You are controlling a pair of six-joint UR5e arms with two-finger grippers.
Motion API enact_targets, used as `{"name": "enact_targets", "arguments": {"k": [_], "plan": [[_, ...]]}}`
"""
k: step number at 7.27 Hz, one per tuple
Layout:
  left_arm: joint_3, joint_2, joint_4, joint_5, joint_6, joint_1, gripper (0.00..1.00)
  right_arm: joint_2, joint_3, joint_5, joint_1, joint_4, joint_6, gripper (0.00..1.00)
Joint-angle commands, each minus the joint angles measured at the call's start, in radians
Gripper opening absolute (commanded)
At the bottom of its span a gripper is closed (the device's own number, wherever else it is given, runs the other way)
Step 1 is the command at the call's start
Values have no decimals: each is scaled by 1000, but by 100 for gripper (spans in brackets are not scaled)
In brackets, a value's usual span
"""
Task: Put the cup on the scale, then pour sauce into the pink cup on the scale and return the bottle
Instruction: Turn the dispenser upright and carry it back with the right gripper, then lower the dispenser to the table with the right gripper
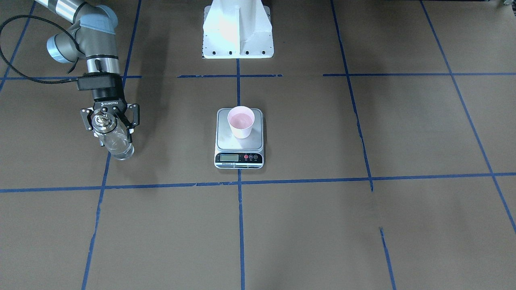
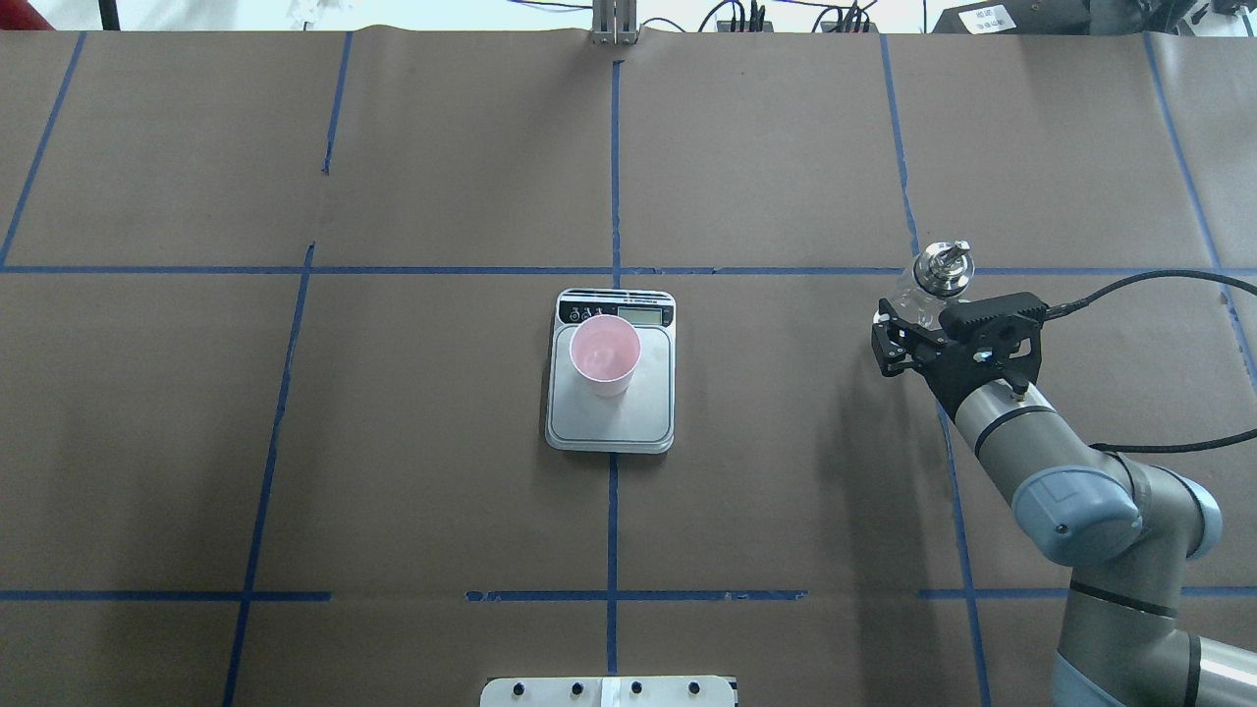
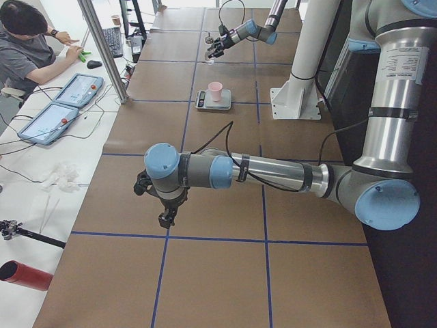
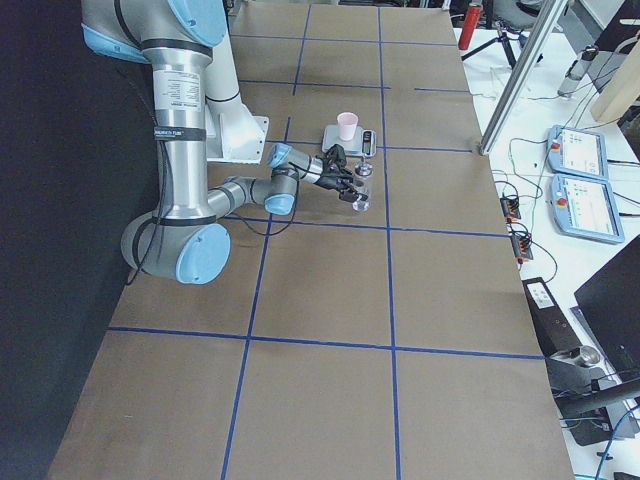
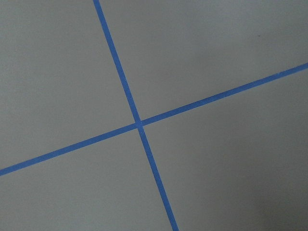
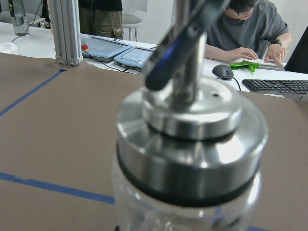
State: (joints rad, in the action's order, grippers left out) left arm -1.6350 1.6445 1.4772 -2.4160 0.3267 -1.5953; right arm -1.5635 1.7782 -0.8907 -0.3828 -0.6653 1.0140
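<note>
One step is judged done: the cup (image 1: 241, 121) is stood upright about the middle of the plate of the scale (image 1: 225, 141), at the centre of the table (image 1: 306, 225). The bottle (image 1: 119, 148) is clamped upright in the right gripper (image 1: 113, 129), jaws closed on the glass body below the metal cap. It is held low over the table on the robot's right, well apart from the scale; whether its base is touching cannot be told. The sauce level in bottle or cup cannot be made out, so the step in hand is taken as either the pour or the return. If unpoured, the bottle is to be carried over and tipped with the spout above the cup's rim. If poured, it is to be set down and let go. The left gripper (image 3: 166, 217) is parked far off, seen only from the side; open or closed cannot be told.
</note>
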Motion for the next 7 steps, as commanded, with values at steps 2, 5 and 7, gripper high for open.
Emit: {"name": "enact_targets", "arguments": {"k": [2, 5, 7], "plan": [[-2, 1, 0, 0, 0, 2, 100, -15, 9, -74, -5, -41, 130, 0], [0, 1, 0, 0, 0, 2, 100, -13, 72, -77, -4, -175, 130, 0], [1, 1, 2, -2, -1, 3, 100, -12, 70, -77, -2, -175, 133, 0]]}}
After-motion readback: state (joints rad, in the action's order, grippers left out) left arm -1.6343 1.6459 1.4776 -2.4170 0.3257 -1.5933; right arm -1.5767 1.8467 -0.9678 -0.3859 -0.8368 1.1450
